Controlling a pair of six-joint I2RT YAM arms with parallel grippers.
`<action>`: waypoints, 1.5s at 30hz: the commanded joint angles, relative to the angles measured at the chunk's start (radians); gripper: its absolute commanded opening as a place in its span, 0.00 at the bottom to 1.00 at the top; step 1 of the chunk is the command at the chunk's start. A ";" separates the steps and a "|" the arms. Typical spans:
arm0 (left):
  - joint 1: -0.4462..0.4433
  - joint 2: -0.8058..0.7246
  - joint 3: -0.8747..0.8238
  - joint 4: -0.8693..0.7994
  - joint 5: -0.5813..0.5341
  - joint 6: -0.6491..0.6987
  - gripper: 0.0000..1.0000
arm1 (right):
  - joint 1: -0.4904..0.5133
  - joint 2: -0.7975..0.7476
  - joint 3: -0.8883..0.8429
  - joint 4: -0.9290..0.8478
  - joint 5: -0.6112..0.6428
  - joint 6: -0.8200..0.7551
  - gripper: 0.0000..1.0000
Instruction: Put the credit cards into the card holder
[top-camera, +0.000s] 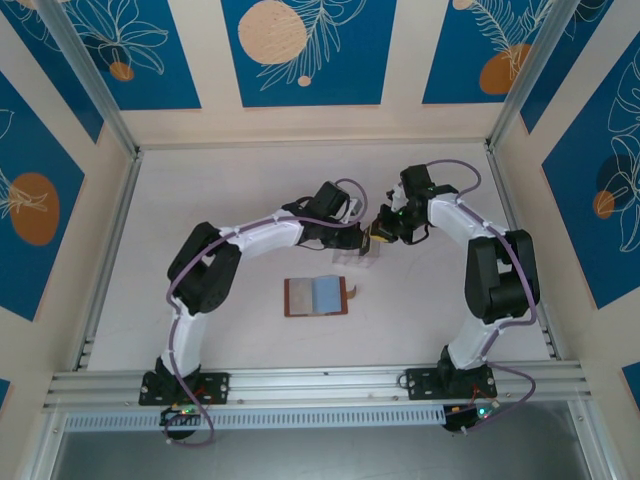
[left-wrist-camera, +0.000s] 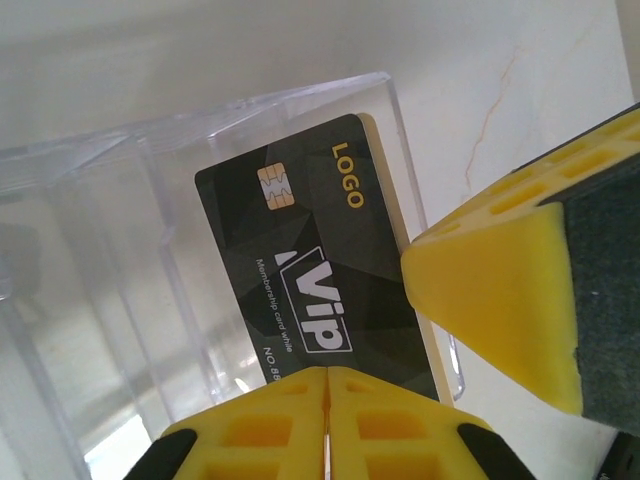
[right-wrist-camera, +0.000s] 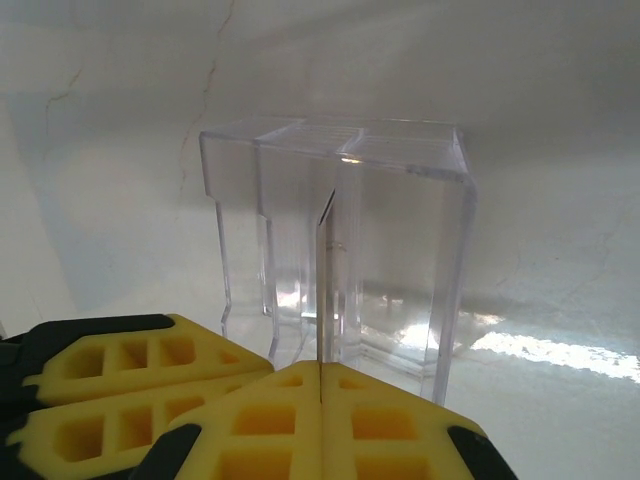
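- The brown leather card holder (top-camera: 317, 296), a small rectangular folder, lies open and flat on the white table (top-camera: 200, 190). It is nearer the arm bases than both pincers, slightly toward the left arm's side.
- The left gripper (left-wrist-camera: 328, 388) has its yellow fingers pressed together, low beside the stand. I cannot tell whether they pinch anything.
- The black plastic credit card (left-wrist-camera: 320, 270) stands on end in the clear plastic slotted stand (left-wrist-camera: 110, 210). By my reading it must lift straight up before heading to the holder.
- The right gripper (right-wrist-camera: 320, 378) is clenched on that card, whose thin edge runs into its seam.

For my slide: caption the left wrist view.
Left claw shut, right claw pinches a black card in the clear stand.
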 joint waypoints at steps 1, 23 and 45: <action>0.007 0.010 0.027 0.048 0.052 -0.018 0.08 | -0.010 -0.045 -0.023 0.000 -0.027 0.013 0.00; -0.006 0.113 0.073 0.048 0.043 -0.034 0.07 | -0.021 -0.060 -0.033 -0.003 -0.027 0.017 0.00; 0.034 -0.019 0.072 0.056 0.118 -0.062 0.14 | -0.031 -0.166 -0.068 0.005 -0.007 0.024 0.00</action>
